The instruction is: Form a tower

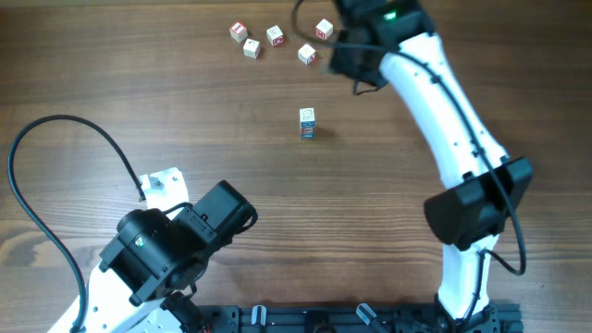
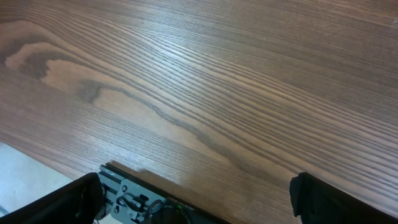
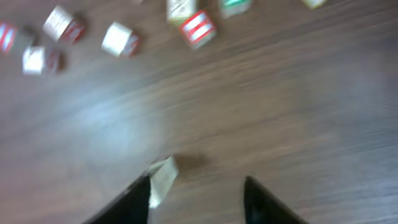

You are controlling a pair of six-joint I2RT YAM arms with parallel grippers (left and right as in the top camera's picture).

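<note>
Left end effector [image 2: 199, 202] agape, tower [image 1: 307, 122] upright, loose cubes [image 1: 275, 35] beyond

surface: wooden table [image 1: 139, 83] | centre: two-cube tower [image 1: 307, 122] | far edge: loose cubes [image 1: 275, 36]

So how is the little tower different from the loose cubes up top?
The tower is two cubes stacked; the loose cubes each lie singly. The tower shows blue print; the loose cubes show mostly red. The tower stands alone; the loose cubes sit clustered. All are small whitish cubes.
</note>
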